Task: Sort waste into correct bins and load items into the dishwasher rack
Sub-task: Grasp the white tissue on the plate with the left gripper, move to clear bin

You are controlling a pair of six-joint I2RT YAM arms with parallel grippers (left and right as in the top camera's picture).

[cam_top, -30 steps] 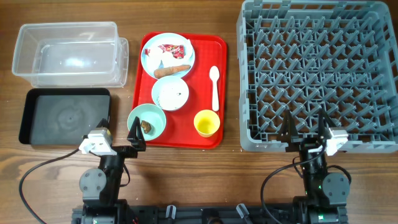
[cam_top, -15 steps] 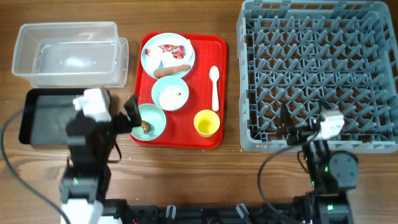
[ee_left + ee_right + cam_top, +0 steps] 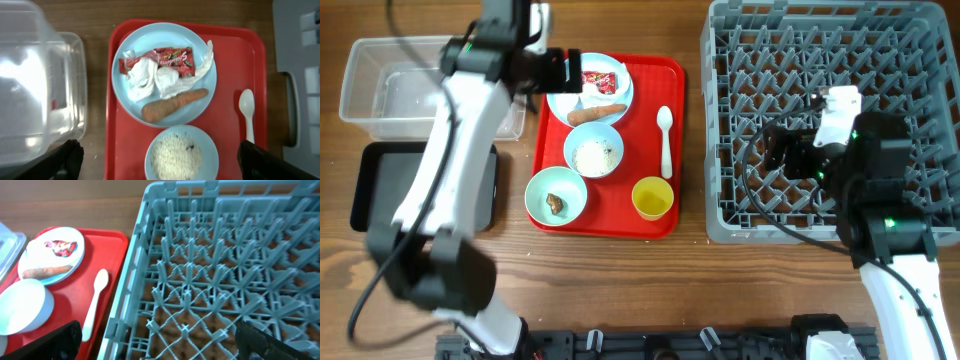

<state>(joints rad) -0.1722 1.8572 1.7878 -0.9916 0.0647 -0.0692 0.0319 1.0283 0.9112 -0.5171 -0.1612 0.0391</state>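
Note:
A pale blue plate (image 3: 563, 101) on the red tray holds the red-and-white wrapper (image 3: 172, 57), white tissue (image 3: 142, 80) and orange carrot (image 3: 172, 102). Below it are a bowl of rice (image 3: 594, 151), a bowl with a brown lump (image 3: 556, 195), a yellow cup (image 3: 652, 198) and a white spoon (image 3: 666, 140). My left gripper (image 3: 563, 72) hovers over the plate's left edge, open and empty; its fingers (image 3: 160, 160) are well above the plate. My right gripper (image 3: 785, 150) is open and empty above the left part of the grey rack (image 3: 920, 60); its fingers (image 3: 160, 340) show in the right wrist view.
The clear tub (image 3: 430, 88) stands at the far left with the black tray (image 3: 380, 185) in front of it. The flat red tray (image 3: 655, 75) lies between the bins and the rack. My left arm stretches across both bins.
My left arm has swung from the table's front edge up and back over the plate. My right arm has moved farther out over the rack. Both grippers stay open.

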